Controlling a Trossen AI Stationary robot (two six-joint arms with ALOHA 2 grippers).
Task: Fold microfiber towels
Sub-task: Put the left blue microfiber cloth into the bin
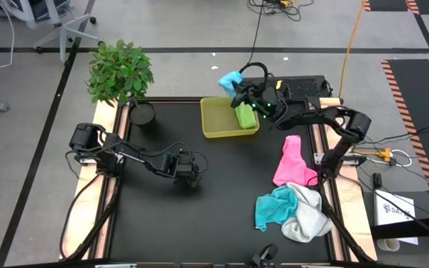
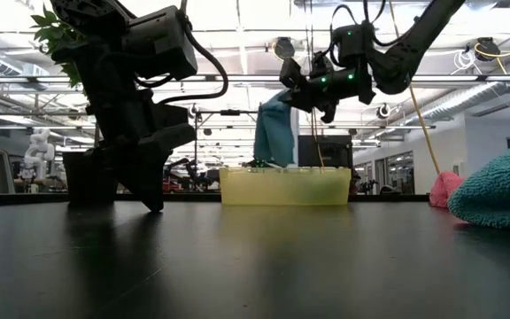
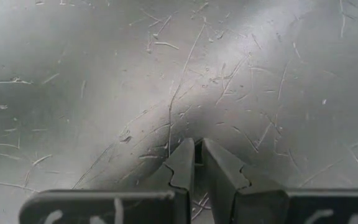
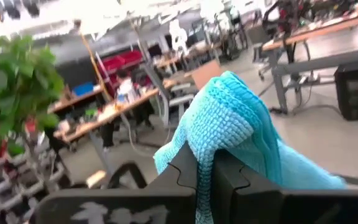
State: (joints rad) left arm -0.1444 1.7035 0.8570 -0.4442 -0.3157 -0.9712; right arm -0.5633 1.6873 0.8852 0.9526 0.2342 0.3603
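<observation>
The right gripper (image 1: 238,88) is clamped on the light blue towel (image 1: 230,79), holding it up above the far edge of the yellow-green tray (image 1: 213,128); in the low view the cloth (image 2: 274,131) hangs down in a long drape toward the tray (image 2: 283,187), which suggests it is being carried there to be dropped in as a finished piece. A lime green towel (image 1: 244,117) already lies inside the tray at its right end, apparently folded, though the arm partly covers it. The left gripper (image 1: 190,177) sits low over bare black table (image 1: 155,223) well away from any cloth, its fingers (image 3: 182,168) nearly together with nothing between them, so it seems to be waiting. The pink towel (image 1: 289,162), the teal towel (image 1: 275,206) and the white towel (image 1: 307,216) lie rumpled and partly overlapping near the table's right side, left there as the unfolded stock within the right arm's reach. A potted plant (image 1: 121,74) stands at the far left corner.
</observation>
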